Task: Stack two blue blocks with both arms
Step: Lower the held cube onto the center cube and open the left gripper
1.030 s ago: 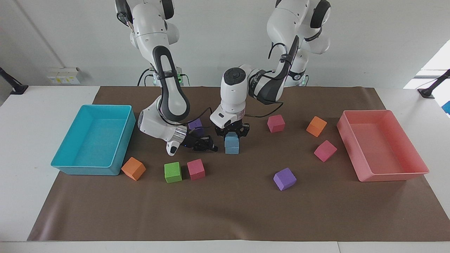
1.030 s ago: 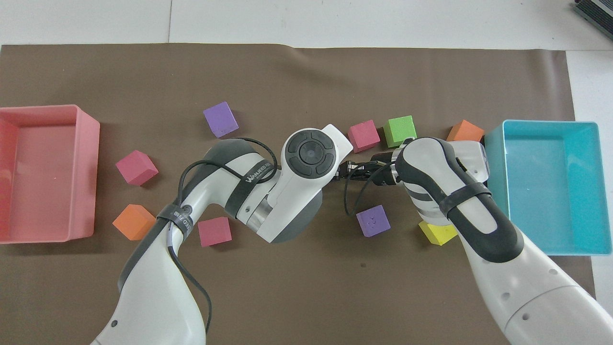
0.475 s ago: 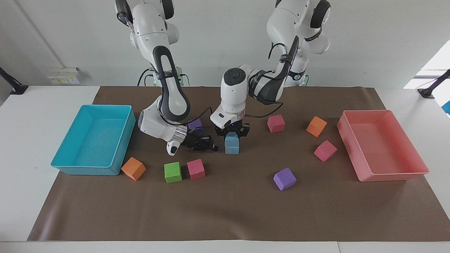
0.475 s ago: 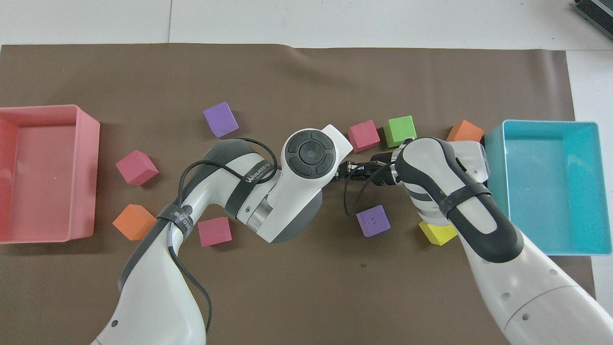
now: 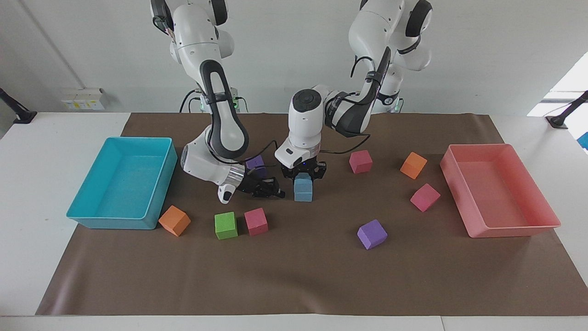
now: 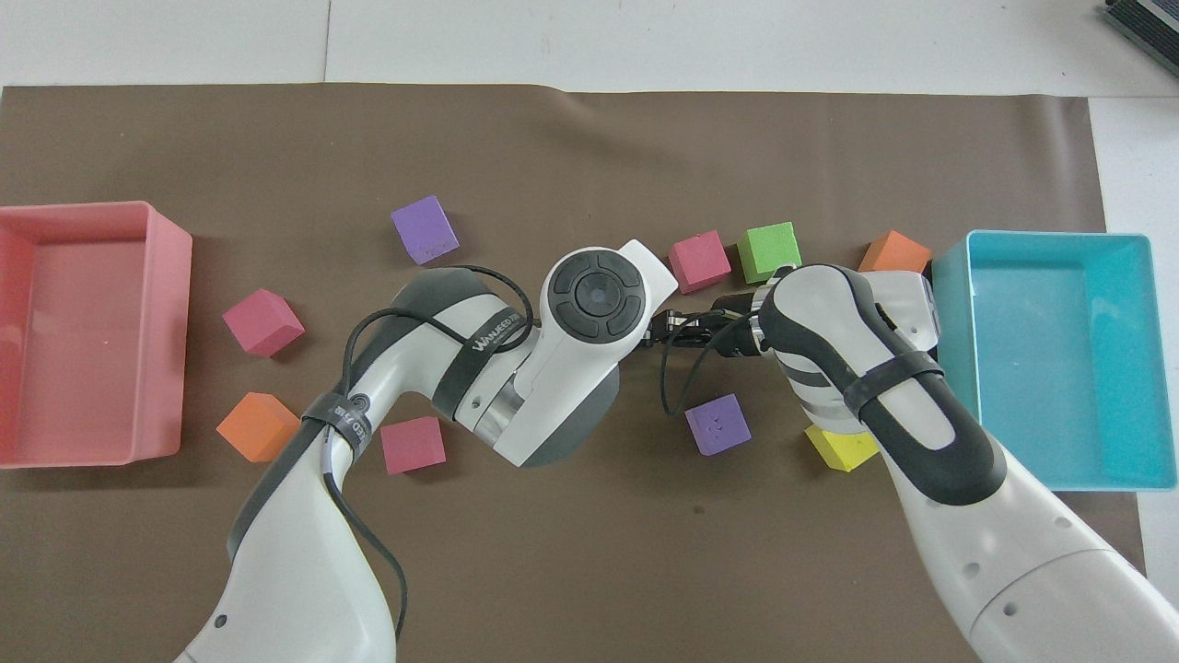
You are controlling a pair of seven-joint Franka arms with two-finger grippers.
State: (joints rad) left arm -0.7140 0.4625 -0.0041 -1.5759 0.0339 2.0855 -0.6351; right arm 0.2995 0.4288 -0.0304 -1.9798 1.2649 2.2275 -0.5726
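Left gripper [image 5: 303,174] comes straight down over the middle of the brown mat [image 5: 294,276], and its fingers are closed on the upper blue block [image 5: 302,175]. This block sits on the lower blue block [image 5: 303,190], which rests on the mat. So the two blue blocks are one above the other, between the purple block [image 5: 255,164] near the robots and the pink block [image 5: 256,221] farther from them. I judge that the left gripper holds the upper block to keep it straight on the lower one before letting go; only the release seems left to do.

Right gripper [image 5: 271,190] lies low and slanted, just beside the lower block, toward the right arm's end of the table. Its tips point at the stack. Its fingers are closed, but I cannot tell whether they touch the block. Probably it is there to steady the lower block.

The left arm reaches in from its base with the elbow bent, and its wrist points down. In the overhead view this wrist [image 6: 597,293] hides the stack fully. The right arm bends down steeply, and its forearm turns sideways toward the stack.
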